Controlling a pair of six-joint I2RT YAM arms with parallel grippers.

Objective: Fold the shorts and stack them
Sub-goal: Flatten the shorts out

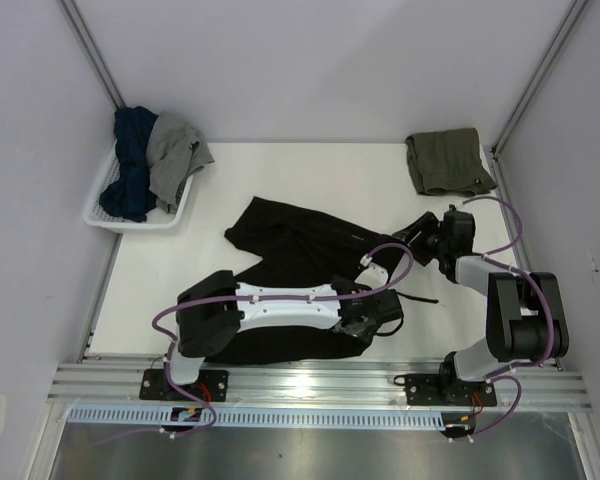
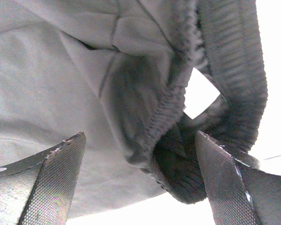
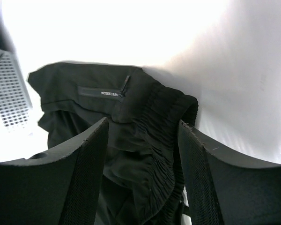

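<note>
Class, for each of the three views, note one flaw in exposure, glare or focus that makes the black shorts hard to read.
Top external: evenly lit, yet the black shorts are a near-featureless dark mass, and glare streaks the metal rail. Left wrist: the table is blown out white and the shorts look washed-out grey. Right wrist: the table burns white too, leaving the waistband dim.

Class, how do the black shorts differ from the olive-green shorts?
The black shorts lie spread and rumpled mid-table; the olive-green shorts sit folded compactly at the far right corner. The left gripper and right gripper straddle the black pair; nothing touches the olive-green pair. Both are cloth shorts.
</note>
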